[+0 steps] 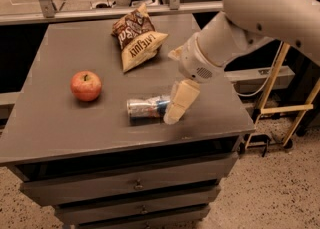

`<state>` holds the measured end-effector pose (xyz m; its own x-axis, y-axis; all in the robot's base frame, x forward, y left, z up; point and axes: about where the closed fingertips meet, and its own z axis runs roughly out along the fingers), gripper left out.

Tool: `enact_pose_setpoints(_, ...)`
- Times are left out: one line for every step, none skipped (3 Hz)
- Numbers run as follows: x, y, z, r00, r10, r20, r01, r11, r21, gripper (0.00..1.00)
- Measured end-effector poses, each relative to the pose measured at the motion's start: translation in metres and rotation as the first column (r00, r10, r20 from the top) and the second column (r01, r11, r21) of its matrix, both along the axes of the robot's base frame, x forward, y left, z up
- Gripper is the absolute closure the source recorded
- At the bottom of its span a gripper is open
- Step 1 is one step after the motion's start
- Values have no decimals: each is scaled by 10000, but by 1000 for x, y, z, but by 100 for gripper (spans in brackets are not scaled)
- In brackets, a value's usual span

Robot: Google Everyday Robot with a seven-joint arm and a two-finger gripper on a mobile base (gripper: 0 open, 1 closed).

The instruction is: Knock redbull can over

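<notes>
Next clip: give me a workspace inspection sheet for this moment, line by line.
Surface: grey table top, above drawers.
Job's things: can lying on its side near the front edge.
Clutter: apple left of the can, apart from it; chip bag at the back.
End effector: low at the can's right end, overlapping it in view; contact cannot be told.
Cables: pale cable hanging right of the table.
Surroundings: yellow frame at right, speckled floor.

The grey surface (55,128) carries a red apple (86,85) at left, a chip bag (137,43) at rear, and the redbull can (145,108) lying on its side. My gripper (172,115) is at the can's right end.
</notes>
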<state>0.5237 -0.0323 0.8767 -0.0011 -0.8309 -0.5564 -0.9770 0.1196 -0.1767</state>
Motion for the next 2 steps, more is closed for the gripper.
enact_pose_setpoints(-2, -24, 3, 9977, -407, 540, 373, 9974, 620, 0)
enact_pose_setpoints(-2, -30, 5, 9967, -484, 652, 438, 9965, 710, 0)
